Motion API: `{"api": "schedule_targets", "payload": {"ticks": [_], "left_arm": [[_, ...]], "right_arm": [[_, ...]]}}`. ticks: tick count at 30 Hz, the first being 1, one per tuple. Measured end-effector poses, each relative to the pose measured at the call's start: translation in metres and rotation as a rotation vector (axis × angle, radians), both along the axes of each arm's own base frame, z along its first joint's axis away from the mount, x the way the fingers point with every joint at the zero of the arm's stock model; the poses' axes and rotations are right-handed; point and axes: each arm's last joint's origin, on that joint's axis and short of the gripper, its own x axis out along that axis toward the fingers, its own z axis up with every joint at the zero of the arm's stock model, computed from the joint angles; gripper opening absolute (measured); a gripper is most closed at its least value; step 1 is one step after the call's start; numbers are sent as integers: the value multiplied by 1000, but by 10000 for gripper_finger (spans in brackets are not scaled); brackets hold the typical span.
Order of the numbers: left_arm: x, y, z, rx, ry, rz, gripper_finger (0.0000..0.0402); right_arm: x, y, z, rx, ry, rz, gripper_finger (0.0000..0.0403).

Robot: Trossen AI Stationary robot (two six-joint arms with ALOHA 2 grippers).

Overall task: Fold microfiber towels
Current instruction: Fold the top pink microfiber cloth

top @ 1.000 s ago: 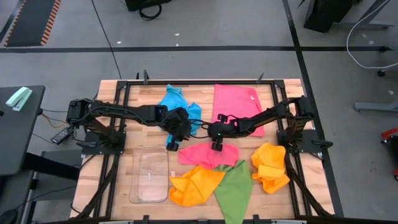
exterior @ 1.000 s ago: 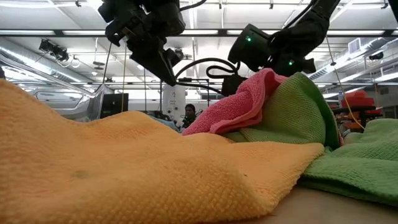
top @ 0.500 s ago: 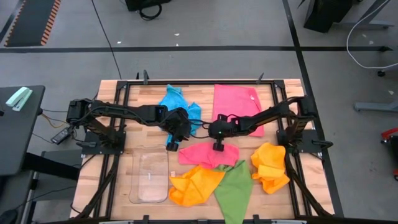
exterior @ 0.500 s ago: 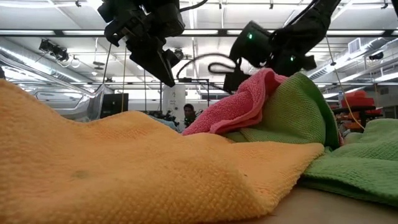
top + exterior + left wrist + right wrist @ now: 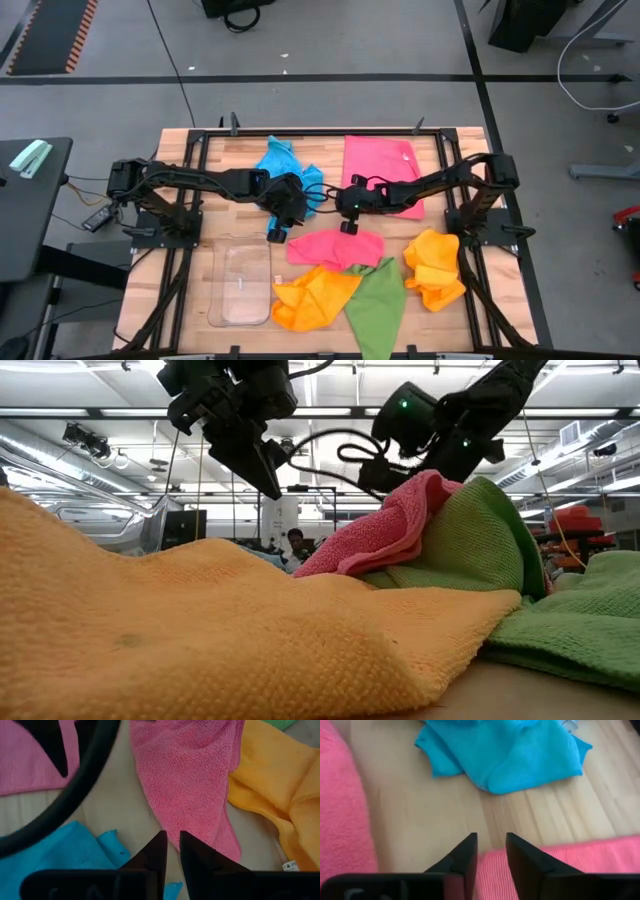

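Observation:
A crumpled pink towel point(image 5: 335, 247) lies mid-table, one edge on the green towel point(image 5: 378, 300) and the orange towel point(image 5: 315, 297). A second pink towel point(image 5: 380, 170) lies flat at the far side, with a sky blue towel point(image 5: 285, 165) bunched to its left. Another orange towel point(image 5: 435, 265) is heaped at the right. My right gripper point(image 5: 347, 228) hovers part open just above the flat pink towel's near left corner and holds nothing. My left gripper point(image 5: 171, 845) hangs above the table between the blue towel and the crumpled pink one point(image 5: 190, 785), its fingers all but together and empty.
A clear plastic tray point(image 5: 243, 283) lies at the near left, beside the orange towel. Black frame rails point(image 5: 300, 133) run along the table's edges. Bare wood point(image 5: 445, 815) shows between the blue towel and the pink ones.
My right gripper has risen a little near the flat pink towel's near left corner and drawn slightly toward the far edge. The towel lies as before.

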Motion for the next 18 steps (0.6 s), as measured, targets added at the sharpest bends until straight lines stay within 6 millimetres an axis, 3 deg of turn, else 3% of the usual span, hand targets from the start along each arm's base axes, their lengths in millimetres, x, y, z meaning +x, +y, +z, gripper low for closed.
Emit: {"api": "schedule_targets", "payload": {"ticks": [7, 11, 14, 18], "left_arm": [[-1, 0, -1, -3, 12, 2, 53], [-1, 0, -1, -3, 16, 1, 56], [-1, 0, -1, -3, 20, 2, 60], [-2, 0, -1, -4, 25, 2, 60]], "right_arm": [[3, -7, -26, 9, 63, -28, 132], [5, -8, -30, 20, 64, -47, 123], [4, -8, -30, 30, 63, -58, 103], [4, -7, -30, 54, 73, -42, 46]]}}
